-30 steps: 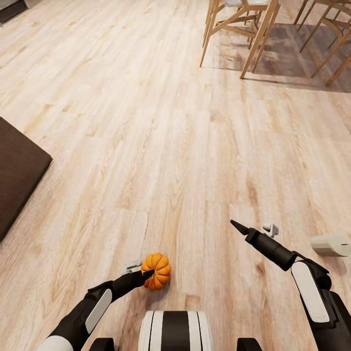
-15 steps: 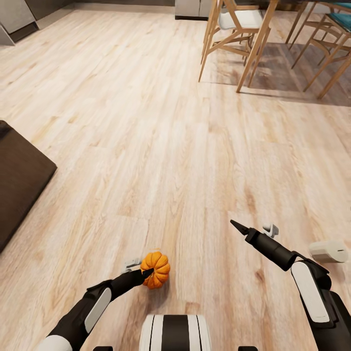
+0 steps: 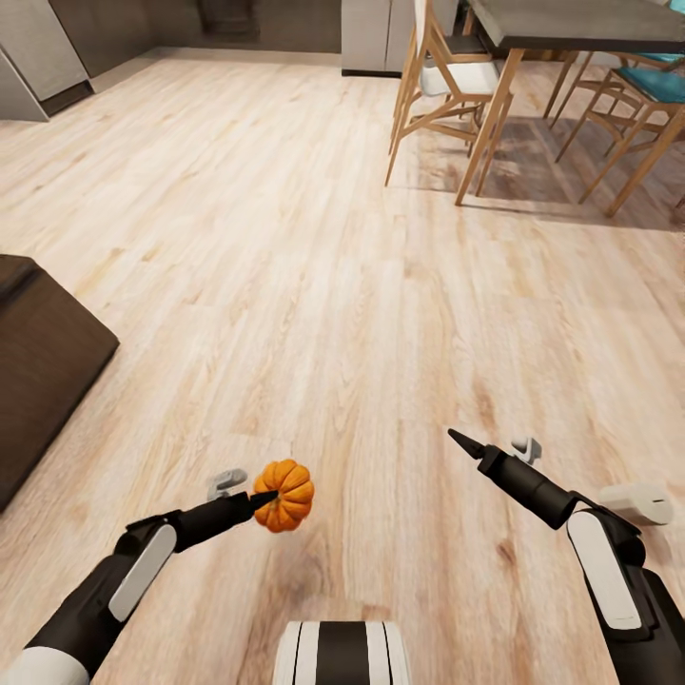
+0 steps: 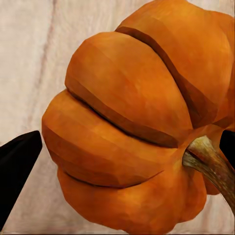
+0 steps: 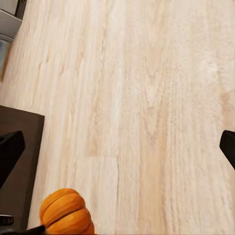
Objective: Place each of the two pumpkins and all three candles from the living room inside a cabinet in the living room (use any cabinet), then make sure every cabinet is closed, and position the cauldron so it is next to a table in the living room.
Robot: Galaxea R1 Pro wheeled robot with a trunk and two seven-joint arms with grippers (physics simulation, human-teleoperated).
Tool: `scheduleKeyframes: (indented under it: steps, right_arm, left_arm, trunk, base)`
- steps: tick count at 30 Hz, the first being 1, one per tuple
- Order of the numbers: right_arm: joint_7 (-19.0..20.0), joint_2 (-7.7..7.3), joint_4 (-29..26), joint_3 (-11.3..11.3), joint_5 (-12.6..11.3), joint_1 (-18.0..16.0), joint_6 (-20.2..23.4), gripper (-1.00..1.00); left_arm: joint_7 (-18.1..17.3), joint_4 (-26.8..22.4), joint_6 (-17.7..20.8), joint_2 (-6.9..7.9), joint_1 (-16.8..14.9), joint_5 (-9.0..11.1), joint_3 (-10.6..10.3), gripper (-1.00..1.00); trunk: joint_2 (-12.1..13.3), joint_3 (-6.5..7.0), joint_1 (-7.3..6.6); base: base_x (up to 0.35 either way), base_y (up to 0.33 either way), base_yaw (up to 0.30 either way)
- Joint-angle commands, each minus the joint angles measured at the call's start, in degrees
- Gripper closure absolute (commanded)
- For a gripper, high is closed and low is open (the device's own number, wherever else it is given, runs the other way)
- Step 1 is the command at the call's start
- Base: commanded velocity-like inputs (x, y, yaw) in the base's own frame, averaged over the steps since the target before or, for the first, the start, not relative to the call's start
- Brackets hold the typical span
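Swung outward and to the left since earlier: left gripper, clamped on pumpkin and held above floor, stem beside one fingertip. Right gripper spread wide, carrying nothing, near candle lying on its side. Dark cabinet at left; table and chairs beyond.

Left arm reaches forward and low, forearm angled inward toward the middle, and the left gripper is clamped on the pumpkin, one dark fingertip pressed at its ribbed side. Right arm stretches forward on the other side, wrist level, and the right gripper ends in a narrow point with nothing between its fingers.
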Motion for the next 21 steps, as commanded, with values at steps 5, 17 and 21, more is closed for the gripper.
scheduleKeyframes:
  steps: [5,17,21]
  right_arm:
    - [-0.54,0.23,1.38,-0.27,-0.19,-0.13,1.1,-1.0]
    - [0.26,0.31,5.22,-0.14,0.46,0.06,0.53,-1.0]
    - [0.26,0.31,6.51,-0.1,0.49,0.06,0.53,-1.0]
  left_arm:
    - [-0.27,-0.72,2.34,2.1,1.09,1.77,-0.02,1.0]
    - [-0.18,-4.04,6.06,2.78,1.27,3.25,0.26,1.0]
    - [-0.18,-4.14,7.38,2.83,1.27,3.34,0.3,1.0]
  trunk:
    - [0.05,0.85,-0.11]
    - [0.21,3.51,-0.42]
    - [0.26,4.4,-0.52]
  base:
    - [0.0,0.0,0.0]
    - [0.0,0.0,0.0]
    - [0.0,0.0,0.0]
